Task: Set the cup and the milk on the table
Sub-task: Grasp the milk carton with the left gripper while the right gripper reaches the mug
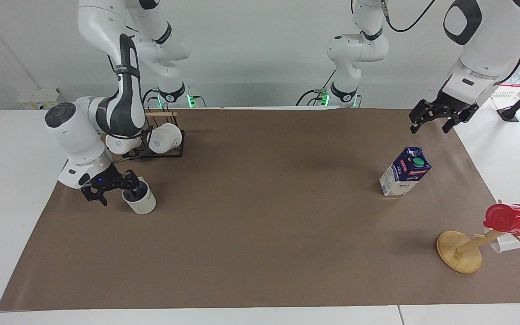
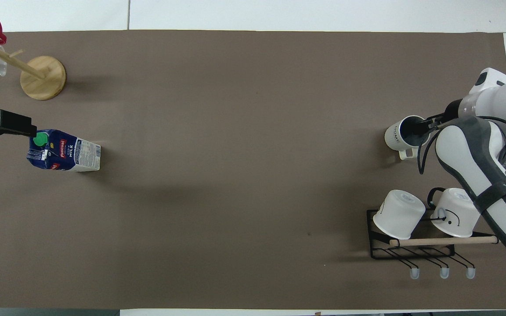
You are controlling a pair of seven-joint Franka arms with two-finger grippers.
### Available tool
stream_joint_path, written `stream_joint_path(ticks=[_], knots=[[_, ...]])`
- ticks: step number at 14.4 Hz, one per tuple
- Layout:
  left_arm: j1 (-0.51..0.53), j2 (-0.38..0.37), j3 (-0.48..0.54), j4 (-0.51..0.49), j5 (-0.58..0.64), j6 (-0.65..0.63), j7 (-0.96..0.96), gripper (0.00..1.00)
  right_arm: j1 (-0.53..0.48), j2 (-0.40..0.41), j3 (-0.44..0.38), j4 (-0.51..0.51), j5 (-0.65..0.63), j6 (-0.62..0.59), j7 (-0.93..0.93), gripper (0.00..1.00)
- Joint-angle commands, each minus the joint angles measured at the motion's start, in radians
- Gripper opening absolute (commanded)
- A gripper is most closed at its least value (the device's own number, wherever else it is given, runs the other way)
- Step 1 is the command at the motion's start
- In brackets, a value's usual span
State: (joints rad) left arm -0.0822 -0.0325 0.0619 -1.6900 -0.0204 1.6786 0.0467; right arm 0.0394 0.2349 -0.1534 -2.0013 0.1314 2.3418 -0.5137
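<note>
one off-white cup [image 1: 140, 202], grey-lilac inside

A brown-covered tabletop [image 1: 260, 253] holds an upright cup [image 1: 140, 201] and a milk carton [image 1: 404, 171], well apart. The right gripper [image 1: 116, 189] straddles the cup's rim, fingers apart; the left gripper [image 1: 436, 118] hangs spread above the tabletop's edge.
</note>
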Motion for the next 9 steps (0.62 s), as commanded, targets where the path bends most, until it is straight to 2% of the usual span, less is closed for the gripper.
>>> stream_joint_path(ticks=[1, 5, 9], knots=[[0.021, -0.038, 0.000, -0.109, 0.008, 0.099, 0.018, 1.00, 0.000, 0.003, 0.003, -0.008, 0.028, 0.020, -0.028, 0.00], [0.044, -0.029, 0.000, -0.165, 0.008, 0.182, 0.027, 1.00, 0.031, 0.004, 0.003, 0.009, 0.028, -0.002, 0.035, 0.00], [0.068, -0.023, -0.002, -0.238, 0.008, 0.283, 0.041, 1.00, 0.048, -0.003, 0.005, 0.145, 0.011, -0.195, 0.154, 0.00]])
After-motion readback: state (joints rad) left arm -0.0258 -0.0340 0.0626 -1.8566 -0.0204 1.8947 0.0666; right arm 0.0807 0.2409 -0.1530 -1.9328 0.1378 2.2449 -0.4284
